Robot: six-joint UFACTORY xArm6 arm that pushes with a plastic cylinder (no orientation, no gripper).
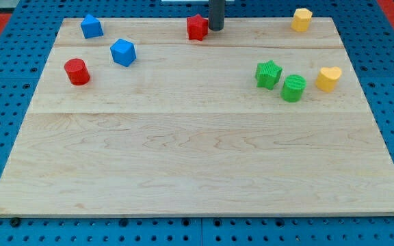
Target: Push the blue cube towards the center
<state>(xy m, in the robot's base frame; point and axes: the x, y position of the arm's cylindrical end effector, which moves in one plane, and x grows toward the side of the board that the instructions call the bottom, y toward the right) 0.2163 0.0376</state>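
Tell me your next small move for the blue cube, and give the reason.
Probably I should travel toward the view's left, to the far upper-left side of the blue cube. My tip sits at the view's top beside the red block, well right of the cube, so it cannot yet push it centerward.

Blue cube (123, 52), upright, toward the board's upper left

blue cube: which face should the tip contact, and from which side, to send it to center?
No grip here, only a push. Contact the blue cube on its upper-left face and come from the view's top left, so it slides down-right toward the board's middle. My tip is far off at the view's top, beside the red block. Route around the other blue block, probably between the two.
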